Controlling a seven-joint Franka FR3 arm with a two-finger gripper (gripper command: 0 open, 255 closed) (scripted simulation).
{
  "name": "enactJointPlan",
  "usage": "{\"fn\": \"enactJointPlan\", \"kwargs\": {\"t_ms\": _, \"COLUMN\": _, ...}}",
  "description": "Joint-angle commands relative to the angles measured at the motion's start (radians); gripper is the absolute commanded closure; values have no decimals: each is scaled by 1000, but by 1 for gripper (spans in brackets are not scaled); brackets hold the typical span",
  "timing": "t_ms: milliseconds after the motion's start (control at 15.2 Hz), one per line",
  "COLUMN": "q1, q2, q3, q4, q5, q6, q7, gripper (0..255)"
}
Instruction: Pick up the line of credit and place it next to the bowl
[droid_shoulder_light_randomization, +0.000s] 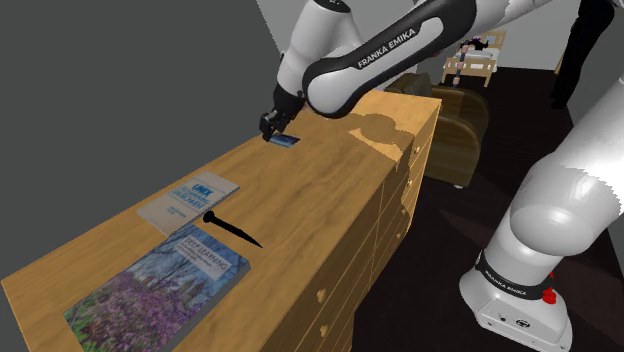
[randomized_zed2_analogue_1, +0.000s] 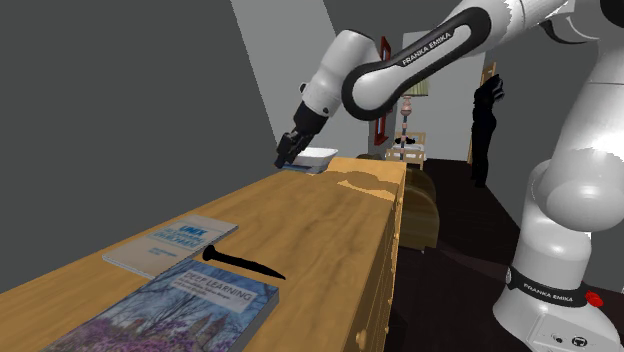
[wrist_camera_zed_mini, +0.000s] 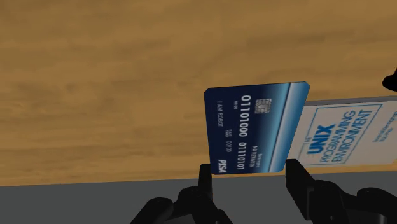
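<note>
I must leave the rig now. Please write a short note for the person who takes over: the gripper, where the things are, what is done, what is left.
Gripper: shut on the blue credit card, fingers clasping two opposite edges.
Card: at the far end of the wooden dresser top, held well above the wood.
Bowl: not certain. A pale shallow thing just beyond the gripper may be it.
Done: card grasped.
Left: carry the card, set it beside the bowl, release.
</note>
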Motion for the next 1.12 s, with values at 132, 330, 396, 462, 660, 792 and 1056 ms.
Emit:
{"fn": "enactJointPlan", "kwargs": {"t_ms": 132, "q1": 1, "q2": -15, "q3": -70, "q4": -9, "q5": 70, "q6": -6, "q7": -126, "gripper": 255}}
{"fn": "enactJointPlan", "kwargs": {"t_ms": 330, "q1": 0, "q2": -17, "q3": -139, "q4": -13, "q5": 132, "q6": -8, "q7": -246, "gripper": 255}}
{"fn": "enactJointPlan", "kwargs": {"t_ms": 396, "q1": -1, "q2": -16, "q3": -160, "q4": -13, "q5": 152, "q6": -10, "q7": -285, "gripper": 255}}
{"fn": "enactJointPlan", "kwargs": {"t_ms": 462, "q1": -3, "q2": -14, "q3": -182, "q4": -10, "q5": 171, "q6": -12, "q7": -324, "gripper": 255}}
{"fn": "enactJointPlan", "kwargs": {"t_ms": 660, "q1": -6, "q2": -3, "q3": -249, "q4": 3, "q5": 227, "q6": -24, "q7": -438, "gripper": 255}}
{"fn": "enactJointPlan", "kwargs": {"t_ms": 792, "q1": -12, "q2": 8, "q3": -290, "q4": 19, "q5": 263, "q6": -35, "q7": -513, "gripper": 255}}
{"fn": "enactJointPlan", "kwargs": {"t_ms": 1056, "q1": -28, "q2": 42, "q3": -367, "q4": 64, "q5": 334, "q6": -66, "q7": -657, "gripper": 255}}
